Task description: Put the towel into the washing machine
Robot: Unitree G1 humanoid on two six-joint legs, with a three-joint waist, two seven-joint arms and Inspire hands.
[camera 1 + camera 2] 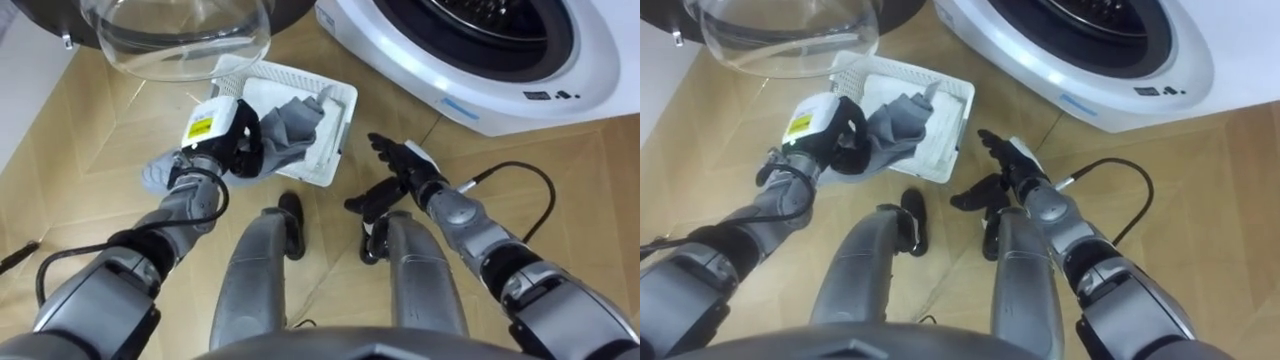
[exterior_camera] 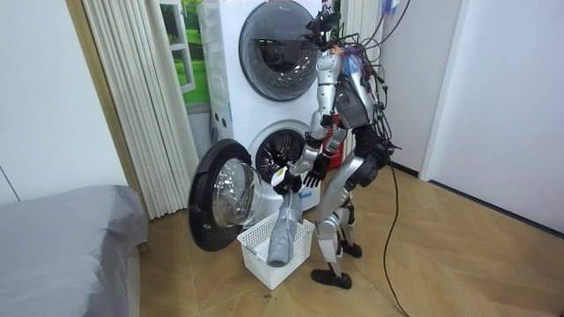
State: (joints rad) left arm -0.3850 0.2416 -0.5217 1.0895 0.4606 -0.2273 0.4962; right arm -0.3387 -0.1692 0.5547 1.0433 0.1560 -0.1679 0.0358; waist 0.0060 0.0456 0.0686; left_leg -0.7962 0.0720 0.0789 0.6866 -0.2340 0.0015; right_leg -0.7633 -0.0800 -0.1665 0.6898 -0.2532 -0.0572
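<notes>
My left hand (image 1: 228, 138) is curled round a grey towel (image 1: 288, 128) and holds it up over a white slatted laundry basket (image 1: 343, 108) on the floor. In the room view the towel (image 2: 285, 227) hangs from that hand with its lower end outside the basket (image 2: 298, 255). The washing machine (image 1: 500, 95) stands at the upper right with its dark drum opening (image 2: 280, 151) uncovered. The round glass door (image 1: 185, 40) is swung out at the upper left. My right hand (image 1: 402, 160) floats open above my right knee, holding nothing.
I stand bent forward in front of a stacked washer and dryer (image 2: 264, 53), the basket between me and the open door (image 2: 220, 204). Pale vertical blinds (image 2: 132, 97) are on the room view's left, with a grey bed (image 2: 66, 246) beside them. Wooden floor spreads behind me.
</notes>
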